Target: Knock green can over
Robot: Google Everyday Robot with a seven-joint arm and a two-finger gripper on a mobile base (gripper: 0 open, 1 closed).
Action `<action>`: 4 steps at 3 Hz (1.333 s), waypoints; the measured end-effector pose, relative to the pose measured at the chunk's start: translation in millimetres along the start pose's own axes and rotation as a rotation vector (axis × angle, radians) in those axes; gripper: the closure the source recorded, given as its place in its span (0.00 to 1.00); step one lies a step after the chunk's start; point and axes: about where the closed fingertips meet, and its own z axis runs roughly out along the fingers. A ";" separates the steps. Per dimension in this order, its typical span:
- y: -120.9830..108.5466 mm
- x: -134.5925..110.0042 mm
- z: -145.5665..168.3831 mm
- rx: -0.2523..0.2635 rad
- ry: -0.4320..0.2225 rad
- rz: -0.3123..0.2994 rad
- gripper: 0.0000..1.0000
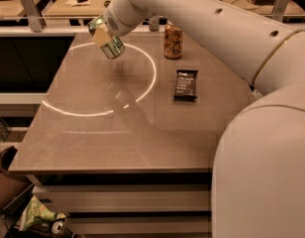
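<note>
Lying at bottom left under the table [118, 143], crumpled green bag [41, 217]. Farther up, right of centre, dark snack bar [185, 85] flat on top; beyond it, orange-brown can [173, 41] upright. Upper left, gripper [105, 31] clamped on green can [113, 47], tilted, raised off the tabletop.

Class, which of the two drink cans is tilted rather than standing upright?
The green can, held tilted in the claw above the far left of the table. The orange-brown can stands upright on it, behind the snack bar.
</note>
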 end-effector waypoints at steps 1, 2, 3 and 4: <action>5.2 10.9 -7.5 -0.007 0.130 -0.026 1.00; 13.6 25.6 -9.3 -0.033 0.266 -0.049 1.00; 24.3 40.2 -6.5 -0.080 0.381 -0.070 1.00; 36.9 50.8 1.9 -0.149 0.475 -0.095 1.00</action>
